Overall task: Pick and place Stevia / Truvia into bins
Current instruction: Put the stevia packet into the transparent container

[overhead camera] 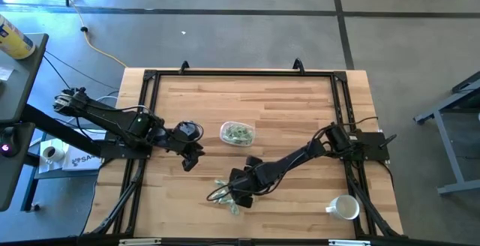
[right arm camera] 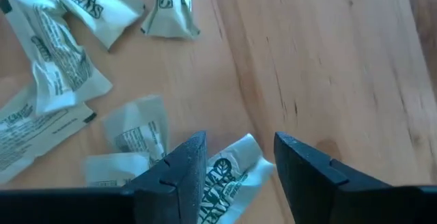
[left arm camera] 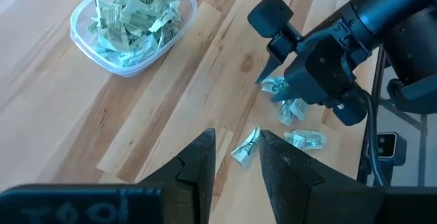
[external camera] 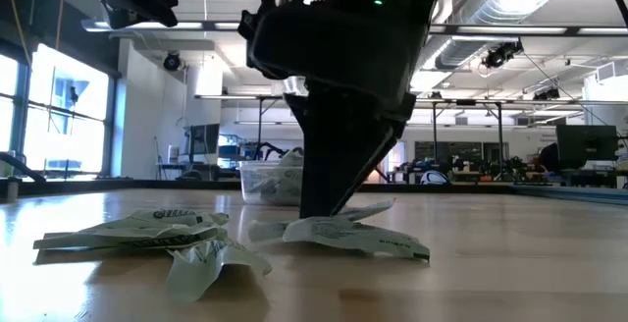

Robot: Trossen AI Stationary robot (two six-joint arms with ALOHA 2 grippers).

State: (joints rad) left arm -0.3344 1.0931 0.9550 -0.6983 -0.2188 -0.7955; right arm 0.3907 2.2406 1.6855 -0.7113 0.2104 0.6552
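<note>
Several pale green and white sachets (overhead camera: 227,195) lie loose and flat on the wooden table near its front edge. More sachets fill the clear plastic bowl (overhead camera: 238,133) at mid-table. My right gripper (right arm camera: 239,162) is open, low at the table and pointing down. Its fingers stand on either side of one crumpled sachet (right arm camera: 229,173). In the low view the right gripper (external camera: 329,209) reaches down to that sachet (external camera: 343,232). My left gripper (left arm camera: 235,157) is open and empty, above the table left of the bowl (left arm camera: 126,22). My right gripper's fingers (right arm camera: 179,173) come from above, one on each side of the crumpled sachet's end (right arm camera: 235,157). The sachet lies flat on the table. I cannot tell whether the fingers touch it.
A white mug (overhead camera: 343,207) stands near the front right corner. A black frame (overhead camera: 240,73) runs round the tabletop. Bare wood lies between the bowl and the far edge, and to the right of the loose sachets.
</note>
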